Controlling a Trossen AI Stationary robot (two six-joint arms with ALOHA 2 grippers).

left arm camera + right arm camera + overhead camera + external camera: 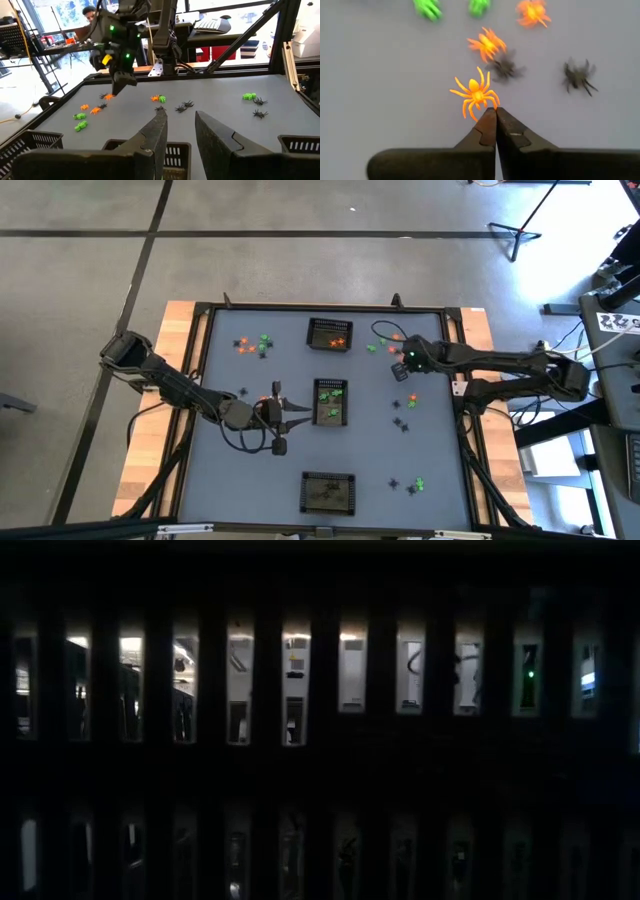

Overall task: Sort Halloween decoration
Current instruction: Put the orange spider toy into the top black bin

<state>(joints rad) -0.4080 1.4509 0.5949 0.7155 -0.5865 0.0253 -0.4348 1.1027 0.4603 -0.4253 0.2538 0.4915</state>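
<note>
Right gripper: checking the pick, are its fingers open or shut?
Shut. In the right wrist view the right gripper has its fingertips pressed together at a leg of the orange spider; whether the leg is pinched, cannot tell.

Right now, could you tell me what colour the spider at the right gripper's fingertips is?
Orange spider, clearest in right wrist view.

Floor (300, 270): grey concrete with dark seam lines crossing it, seen from above around the table.
Table (250, 480): grey-blue top inside a black frame, resting on a pale wooden board (150, 450) that shows along the left side.
Stand (520, 230): a black tripod base on the floor at the far right.
Right edge: cables and grey equipment (615, 310) (too cluttered to name).
Room beyond: bright windows (65, 12) let in daylight, with a red cabinet (220, 52) and a keyboard (212, 22) behind the frame.
Low view: almost dark, only a row of lit slots (295, 670).
</note>
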